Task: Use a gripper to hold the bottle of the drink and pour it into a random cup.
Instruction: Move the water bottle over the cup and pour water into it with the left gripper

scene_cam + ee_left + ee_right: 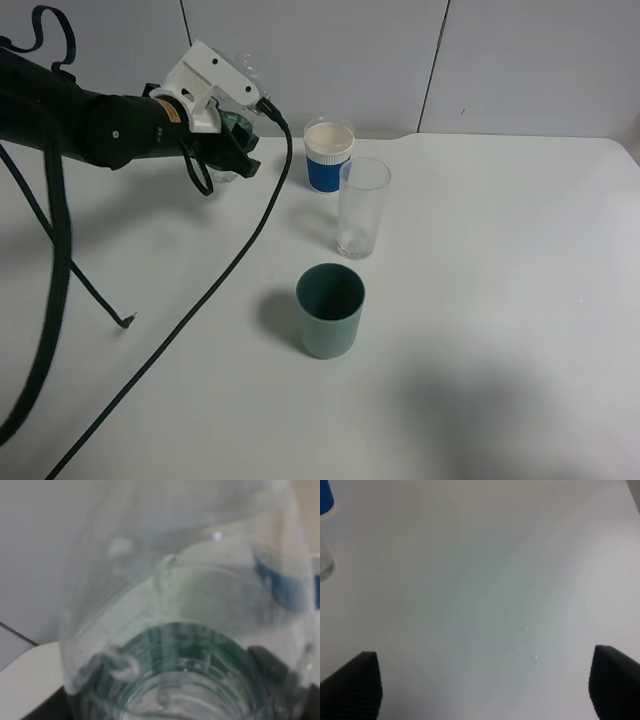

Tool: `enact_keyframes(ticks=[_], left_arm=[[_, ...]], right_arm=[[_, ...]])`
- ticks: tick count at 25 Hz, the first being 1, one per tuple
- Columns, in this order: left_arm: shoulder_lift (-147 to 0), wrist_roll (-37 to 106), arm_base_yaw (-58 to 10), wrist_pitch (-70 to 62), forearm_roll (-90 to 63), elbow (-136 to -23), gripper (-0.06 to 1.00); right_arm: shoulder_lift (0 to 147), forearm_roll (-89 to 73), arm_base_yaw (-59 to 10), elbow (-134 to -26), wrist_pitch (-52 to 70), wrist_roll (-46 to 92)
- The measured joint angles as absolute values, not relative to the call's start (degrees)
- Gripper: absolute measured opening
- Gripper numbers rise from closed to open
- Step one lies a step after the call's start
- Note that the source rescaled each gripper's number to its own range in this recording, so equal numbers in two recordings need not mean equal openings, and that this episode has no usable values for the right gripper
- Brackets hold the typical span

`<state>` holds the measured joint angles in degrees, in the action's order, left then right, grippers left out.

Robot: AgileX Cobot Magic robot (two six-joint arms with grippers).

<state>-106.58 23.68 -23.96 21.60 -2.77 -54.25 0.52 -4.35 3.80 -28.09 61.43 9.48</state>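
At the desk's (pixel 520 300) rear left, the left hand (pixel 232 148) is pressed tight on the bottle (pixel 190 645), to the left of the blue cup (pixel 328 155) and the tall clear cup (pixel 362 207). The right hand (pixel 480 690) is spread wide above the desk.

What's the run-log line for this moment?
left gripper: shut on bottle | right gripper: open, empty | tall clear cup: upright, looks empty

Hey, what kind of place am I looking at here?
Likely a robotics lab test bench: a white table against plain wall panels, a black robot arm holding a bottle, and a blue cup, clear tumbler and teal cup set out.
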Motion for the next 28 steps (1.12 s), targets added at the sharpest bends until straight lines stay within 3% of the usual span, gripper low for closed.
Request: enact_keyframes(ticks=[15, 28], left_arm=[[-103.8, 54.6, -30.8, 20.9, -18.2, -54.3, 0.00], [-103.6, 74.0, -31.5, 20.9, -30.3, -54.3, 0.00]], right_arm=[[0.5, -4.4, 3.8, -28.1, 61.4, 9.5], [0.5, -4.4, 3.8, -28.1, 61.4, 9.5]])
